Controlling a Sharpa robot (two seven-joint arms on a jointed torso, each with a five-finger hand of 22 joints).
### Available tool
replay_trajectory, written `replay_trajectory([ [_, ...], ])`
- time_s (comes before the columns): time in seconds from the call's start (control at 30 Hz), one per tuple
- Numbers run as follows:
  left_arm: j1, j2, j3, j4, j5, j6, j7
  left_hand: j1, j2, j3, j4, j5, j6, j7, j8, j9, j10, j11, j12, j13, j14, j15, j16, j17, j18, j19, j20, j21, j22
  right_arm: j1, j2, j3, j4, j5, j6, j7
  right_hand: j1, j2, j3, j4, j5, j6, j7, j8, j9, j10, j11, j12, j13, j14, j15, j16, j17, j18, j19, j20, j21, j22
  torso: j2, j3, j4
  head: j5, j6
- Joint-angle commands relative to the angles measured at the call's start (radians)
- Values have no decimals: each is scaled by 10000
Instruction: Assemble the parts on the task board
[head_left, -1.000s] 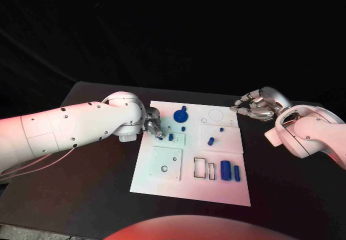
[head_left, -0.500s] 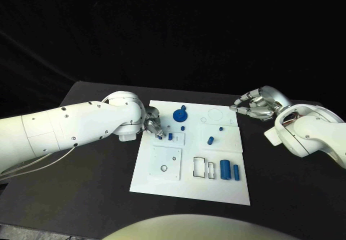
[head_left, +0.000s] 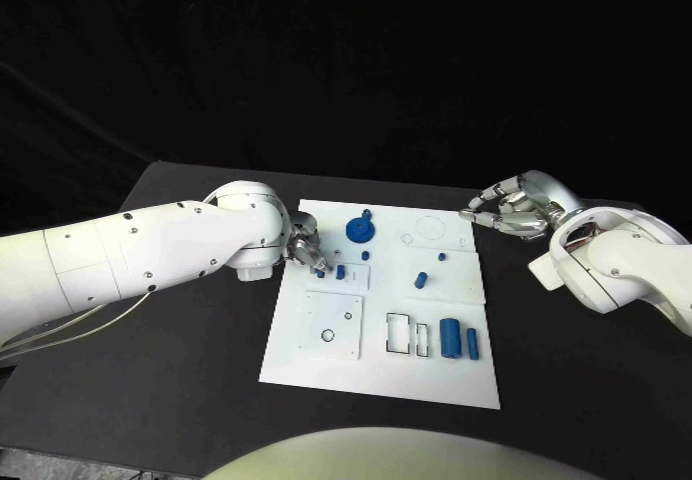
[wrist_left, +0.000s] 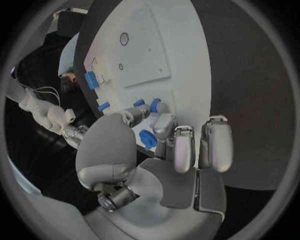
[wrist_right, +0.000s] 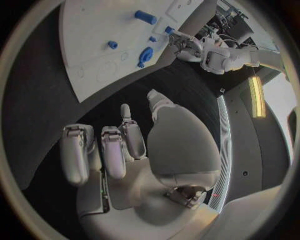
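Left hand: the left hand (head_left: 306, 250) sits at the board's (head_left: 382, 375) nine-o'clock edge, fingertips on a small blue peg (head_left: 340, 271), apparently pinching it.
Peg axis: seems upright.
Right hand: the right hand (head_left: 508, 215) hovers off the two-o'clock corner, fingers curled, holding nothing.
Nearer: left.

There are one white board (head_left: 325, 365), one round blue disc (head_left: 361, 235), two long blue bars (head_left: 451, 340) (head_left: 472, 346), at least four small blue pegs (head_left: 421, 282) and two silver hands (head_left: 304, 250) (head_left: 508, 215).
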Motion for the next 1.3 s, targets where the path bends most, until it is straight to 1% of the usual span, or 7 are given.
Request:
replay_trajectory([
  [0.03, -40, 25, -30, -14, 153, 151, -62, -95, -4, -114, 25, -63, 7, 45, -25, -18, 57, -12, 32, -10, 1021, -60, 36, 2627, -17, 171, -49, -59, 2127, -6, -2, 1, 15, -55, 59, 24, -30, 80, -37, -1, 32, -85, -12, 59, 8, -46, -10, -33, 536, 1018, -57, 19, 2544, 194, 469, -66, -35, 2238, -3, -4, 4, 2, 4],
  [0.43, -40, 9, -33, -106, 141, 165, -102, -201, -76, -585, 283, -76, 16, 44, -23, -102, 50, -12, 26, -27, 1021, -72, 36, 2627, -19, 179, -71, -65, 2138, -6, -17, 1, 25, -55, 48, 20, -91, 92, -94, 0, 23, -95, -11, 58, 19, -56, -9, -44, 524, 1016, -56, 16, 2538, 197, 463, -65, -50, 2235, -1, -6, -4, 6, 8],
  [0.6, -40, -1, -27, -96, 90, 117, -106, -211, -68, -706, 364, -86, 31, 41, -11, -118, 58, -14, 45, -12, 1021, -79, 36, 2627, -23, 191, -79, -48, 2146, -6, -22, 1, 24, -65, 36, 8, -188, 111, -187, 3, 27, -106, -11, 60, 37, -60, -8, -49, 518, 1016, -55, 15, 2535, 197, 465, -65, -51, 2237, -3, -12, -2, -5, 8],
  [0.83, -39, -6, 9, -45, 56, 8, -74, -208, -83, -922, 499, -93, 28, 38, -1, -140, 62, -19, 56, -6, 1021, -93, 36, 2627, -24, 194, -95, -50, 2150, -6, -25, 1, 26, -84, 4, -7, -210, 116, -207, 3, 34, -109, -10, 60, 41, -58, -9, -47, 520, 1013, -55, 11, 2526, 199, 459, -65, -64, 2233, 1, -10, -7, -12, 12],
  [0.93, -39, -42, 23, 1, 51, -114, -46, -207, -79, -1163, 696, -98, 34, 34, 19, -157, 70, -23, 83, 16, 1021, -105, 36, 2627, -26, 201, -111, -44, 2155, -6, -30, 1, 29, -86, -14, -9, -228, 118, -226, 3, 39, -112, -10, 60, 45, -60, -8, -49, 518, 1011, -55, 6, 2516, 202, 453, -65, -76, 2229, 5, -10, -7, -11, 8],
  [1.03, -37, -86, 34, 42, 51, -223, -22, -270, -53, -1483, 976, -101, 43, 38, 46, -173, 63, -24, 76, 6, 1021, -116, 36, 2627, -26, 201, -128, -54, 2155, -6, -32, 1, 28, -87, -21, -9, -237, 120, -235, 3, 41, -113, -10, 60, 46, -66, -8, -56, 510, 1005, -55, -3, 2496, 205, 447, -65, -89, 2224, 2, -8, 5, -24, 20],
  [1.3, -32, -213, 114, 188, 157, -659, 120, -314, -31, -1632, 1008, -101, 14, 43, 38, -188, 47, -25, 53, -15, 1021, -114, 36, 2627, -25, 200, -137, -60, 2154, -6, -19, 1, 15, -88, -38, 9, -250, 124, -249, 2, 45, -117, -10, 59, 49, -72, -7, -63, 503, 995, -55, -22, 2457, 216, 424, -65, -135, 2209, -10, -10, 2, -22, 30],
])
